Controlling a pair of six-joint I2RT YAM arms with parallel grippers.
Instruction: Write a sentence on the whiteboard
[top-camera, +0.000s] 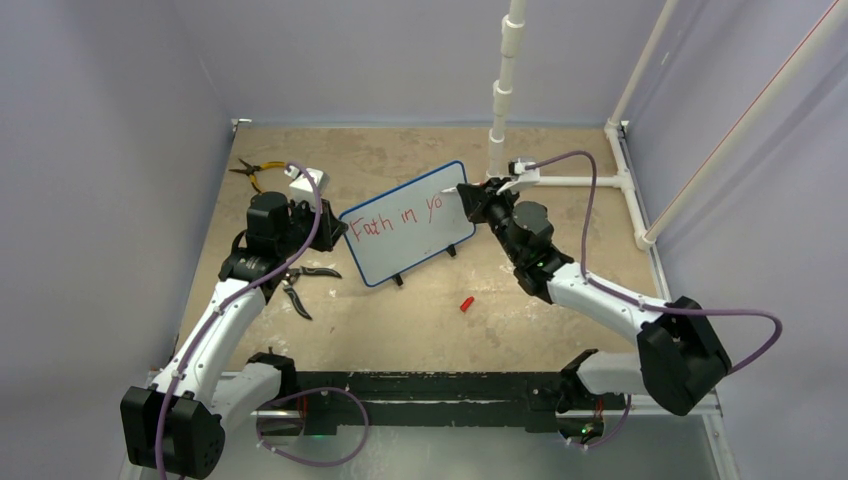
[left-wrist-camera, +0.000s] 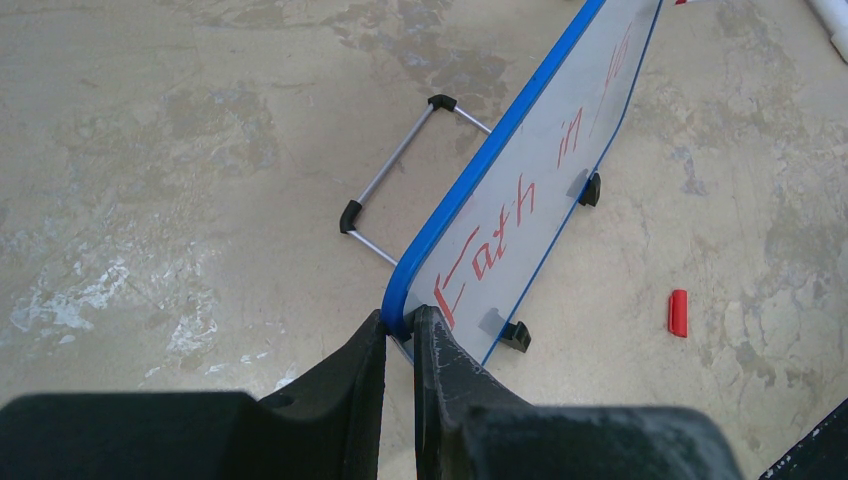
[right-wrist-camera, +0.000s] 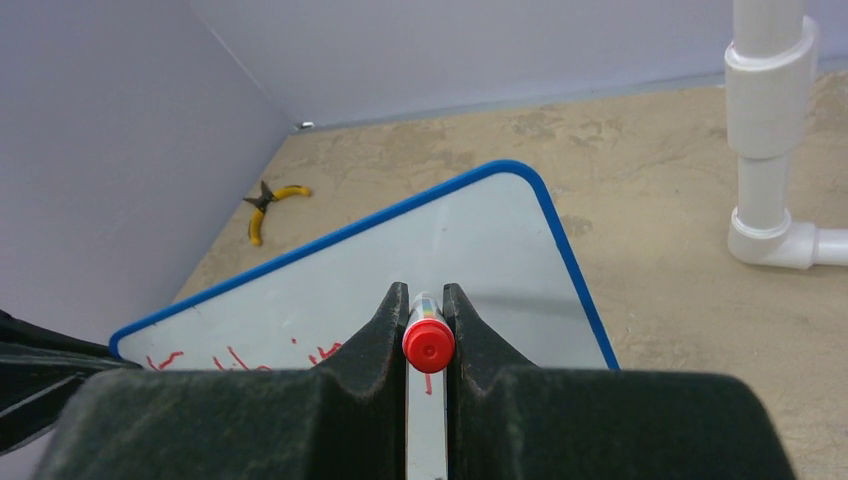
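The left hand (left-wrist-camera: 400, 325), pinching the whiteboard (left-wrist-camera: 520, 240) by its corner, should brace it while the right hand (right-wrist-camera: 424, 293), gripping the marker (right-wrist-camera: 428, 343), writes lightly.

- Light: even, diffuse, moderately bright in all three views; no hard glare.
- Shadows: soft and short under the arms and whiteboard (top-camera: 407, 222), centre of top view.
- Focus: wrist views sharp mid-frame; left gripper (left-wrist-camera: 402, 320) and right gripper (right-wrist-camera: 427, 297) slightly soft at bottom edge.
- Colour: cool violet cast on walls.
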